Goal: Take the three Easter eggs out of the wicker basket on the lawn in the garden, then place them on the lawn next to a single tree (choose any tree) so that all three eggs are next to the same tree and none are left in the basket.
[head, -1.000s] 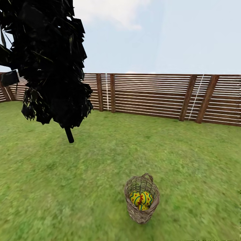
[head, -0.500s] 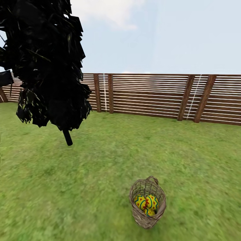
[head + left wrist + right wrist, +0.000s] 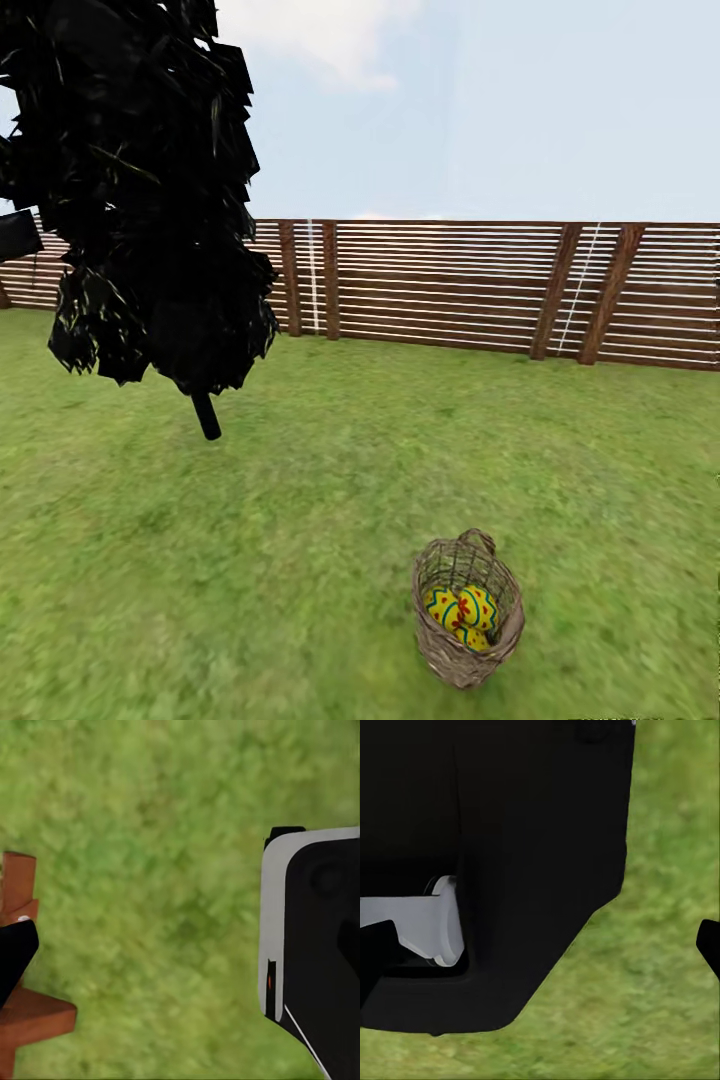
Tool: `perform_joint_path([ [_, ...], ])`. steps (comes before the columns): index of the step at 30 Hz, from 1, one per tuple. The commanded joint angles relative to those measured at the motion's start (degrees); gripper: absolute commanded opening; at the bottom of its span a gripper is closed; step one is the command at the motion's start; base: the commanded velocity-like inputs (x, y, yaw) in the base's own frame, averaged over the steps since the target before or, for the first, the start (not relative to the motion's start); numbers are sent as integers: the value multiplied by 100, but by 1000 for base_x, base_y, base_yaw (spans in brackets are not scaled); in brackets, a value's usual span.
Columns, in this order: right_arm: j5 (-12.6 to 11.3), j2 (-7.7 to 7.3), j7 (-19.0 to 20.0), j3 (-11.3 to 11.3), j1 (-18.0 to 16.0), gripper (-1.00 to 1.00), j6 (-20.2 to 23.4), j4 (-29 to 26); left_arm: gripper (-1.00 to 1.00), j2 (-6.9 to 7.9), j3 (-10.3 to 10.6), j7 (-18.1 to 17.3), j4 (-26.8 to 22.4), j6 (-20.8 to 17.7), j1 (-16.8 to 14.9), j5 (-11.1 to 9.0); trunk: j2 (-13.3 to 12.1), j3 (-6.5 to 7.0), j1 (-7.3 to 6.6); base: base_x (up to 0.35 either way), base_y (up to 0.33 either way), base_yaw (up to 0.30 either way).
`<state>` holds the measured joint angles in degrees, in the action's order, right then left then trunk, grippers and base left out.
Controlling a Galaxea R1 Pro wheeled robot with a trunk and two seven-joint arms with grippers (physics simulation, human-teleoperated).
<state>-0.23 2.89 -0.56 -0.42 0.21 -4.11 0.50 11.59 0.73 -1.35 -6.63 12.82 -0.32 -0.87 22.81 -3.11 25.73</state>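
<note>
The left gripper [image 3: 15, 952] is glimpsed as a single dark fingertip at the frame edge over grass, and the right gripper [image 3: 709, 945] as two dark tips wide apart at opposite frame edges; nothing is seen held. Ahead on the lawn [image 3: 300, 560], the wicker basket [image 3: 468, 612] is seen low and right in the head view, with the Easter eggs [image 3: 462, 612] nestled inside, two clearly made out, a third only hinted at. A dark narrow tree [image 3: 140, 190] stands well apart, a slatted wooden fence [image 3: 450, 285] behind. The approach is judged unfinished: the base is best squared to the basket, brought within reach, and an arm lowered from above through the rim.
</note>
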Motion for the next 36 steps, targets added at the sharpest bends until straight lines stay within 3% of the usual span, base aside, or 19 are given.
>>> perform_joint_path([
  [1,-3,1,-6,-5,-3,100,-27,9,100,2,6,-14,4,18,-3,-9,11,-11,5,166,289,-242],
  [36,-4,1,-2,-11,-3,100,-35,46,100,2,6,-14,4,18,-3,-9,11,-11,5,192,272,-287],
])
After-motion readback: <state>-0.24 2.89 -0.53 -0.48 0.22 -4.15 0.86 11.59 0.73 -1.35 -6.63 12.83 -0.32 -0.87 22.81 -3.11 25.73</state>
